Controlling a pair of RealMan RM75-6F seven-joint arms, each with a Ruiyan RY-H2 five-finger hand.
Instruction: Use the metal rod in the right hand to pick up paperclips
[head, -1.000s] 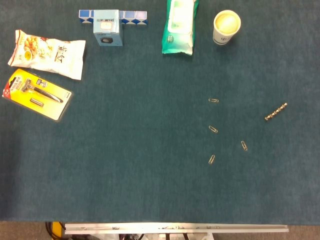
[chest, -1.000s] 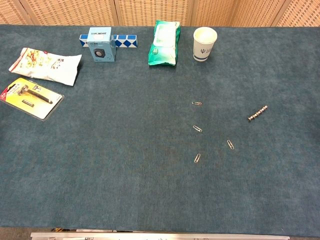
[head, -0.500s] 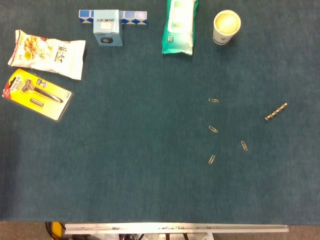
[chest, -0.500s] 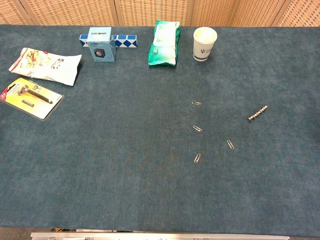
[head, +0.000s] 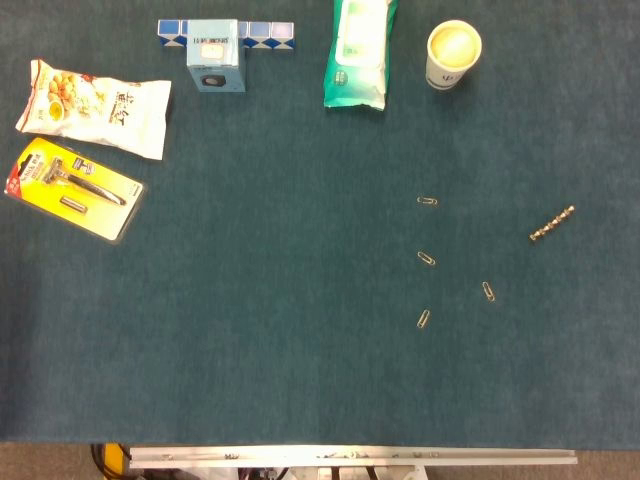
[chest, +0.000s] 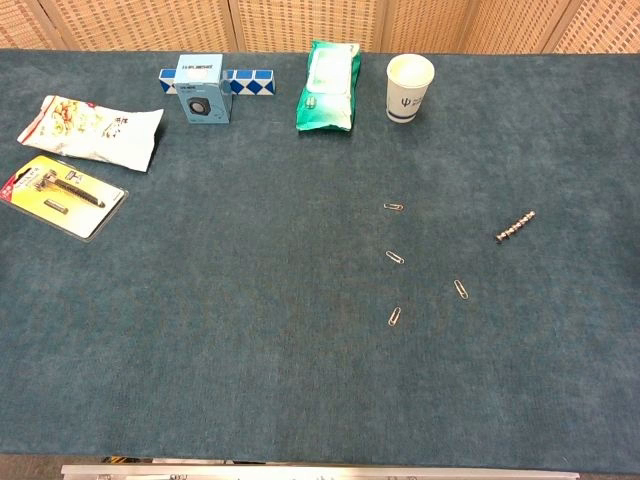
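Your metal rod (head: 552, 223) lies flat on the teal table cover (head: 300, 380), toward the right side, tilted with its far end pointing up and to the right; nothing touches it. The chest view shows it the same way (chest: 515, 226), alone on the cloth.

To its left you have four paperclips, each apart from the others. The farthest paperclip (head: 427, 201) lies nearly level; below it sits the middle paperclip (head: 426, 258); the nearest paperclip (head: 423, 319) lies below that; and the right paperclip (head: 488, 291) lies off toward the rod, between the rod and the nearest one.

Neither of your hands shows in either view, so you cannot tell how the fingers stand or whether they hold anything.

Along the far edge stand a paper cup (head: 454, 53), a green wet-wipe pack (head: 358, 52), and a light blue box (head: 216, 56) in front of a blue-and-white twist puzzle (head: 270, 33). At the left lie a snack bag (head: 95, 107) and, just below it, a razor in yellow packaging (head: 74, 186).
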